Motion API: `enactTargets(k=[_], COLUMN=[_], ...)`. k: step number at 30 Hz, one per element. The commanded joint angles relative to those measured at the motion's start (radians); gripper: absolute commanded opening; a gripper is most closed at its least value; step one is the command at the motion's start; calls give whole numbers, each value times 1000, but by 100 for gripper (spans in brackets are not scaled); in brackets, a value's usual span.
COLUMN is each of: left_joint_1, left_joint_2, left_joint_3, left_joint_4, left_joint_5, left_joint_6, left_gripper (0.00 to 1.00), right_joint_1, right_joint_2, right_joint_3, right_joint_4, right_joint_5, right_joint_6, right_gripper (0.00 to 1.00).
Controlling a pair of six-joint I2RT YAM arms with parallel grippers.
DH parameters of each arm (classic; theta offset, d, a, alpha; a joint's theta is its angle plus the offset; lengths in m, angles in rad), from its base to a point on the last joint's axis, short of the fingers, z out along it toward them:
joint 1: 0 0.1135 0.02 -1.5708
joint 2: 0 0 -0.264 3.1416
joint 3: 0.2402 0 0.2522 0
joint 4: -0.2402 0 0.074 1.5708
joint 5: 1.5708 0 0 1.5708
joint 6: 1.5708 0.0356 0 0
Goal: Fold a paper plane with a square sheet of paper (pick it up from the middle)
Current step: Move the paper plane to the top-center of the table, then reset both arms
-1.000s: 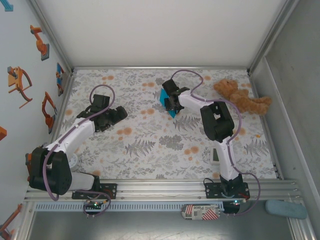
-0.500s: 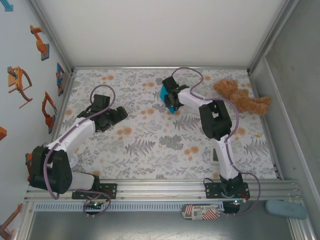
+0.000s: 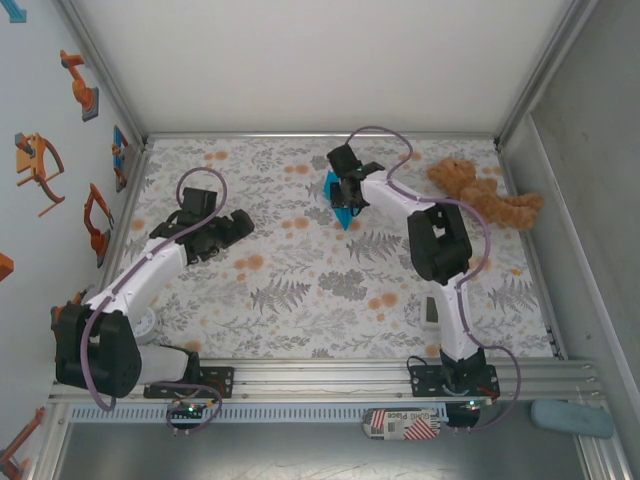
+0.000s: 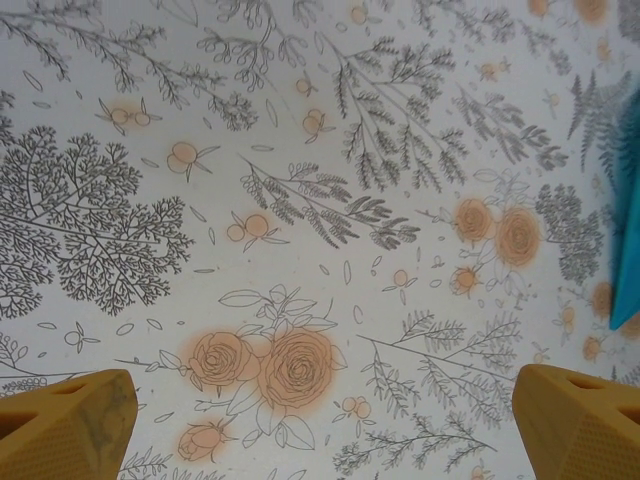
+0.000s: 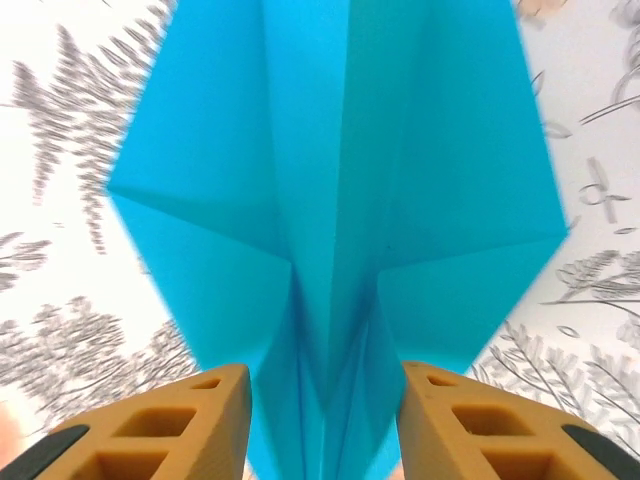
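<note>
The paper plane (image 3: 343,216) is a cyan-blue folded dart at the far middle of the table, its tip pointing toward the near side. My right gripper (image 3: 347,192) sits over it, part open around the paper plane. In the right wrist view the plane (image 5: 340,170) spreads wide, and its folded centre keel runs down between the two yellow fingers (image 5: 190,420) of the gripper (image 5: 325,425). My left gripper (image 3: 238,226) hovers open over the floral cloth at the left. Nothing lies between its fingers (image 4: 70,425), and a cyan edge of the plane (image 4: 628,220) shows at the right border.
A brown teddy bear (image 3: 482,192) lies at the far right. A small white timer (image 3: 430,311) stands beside the right arm's lower link. The floral cloth (image 3: 300,290) covers the table, with walls on the left, back and right.
My right gripper has carried the paper plane a little toward the far side and turned it. The left arm has barely shifted.
</note>
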Motion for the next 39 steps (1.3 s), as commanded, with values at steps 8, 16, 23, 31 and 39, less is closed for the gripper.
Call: enactTargets(k=[8, 16, 23, 31, 39], left_joint_1=[5, 23, 46, 115, 230], left_joint_2=[-167, -289, -285, -202, -90], left_joint_3=[13, -200, -381, -484, -574], left_joint_4=[40, 314, 621, 860, 1131], left_joint_5=[-247, -549, -655, -531, -235], left_joint_6=[74, 195, 409, 570, 623], left_gripper=[96, 96, 96, 96, 96], right_joint_1=[-21, -93, -257, -367, -388], right_joint_2=[-429, -825, -1021, -1040, -845], right_joint_3=[-224, -683, -1073, -1298, -1387], right_joint_4=[50, 216, 486, 794, 1210], right_joint_5=[204, 577, 663, 654, 517], right_joint_6=[-32, -55, -61, -166, -347], right_gripper=[57, 99, 99, 99, 99])
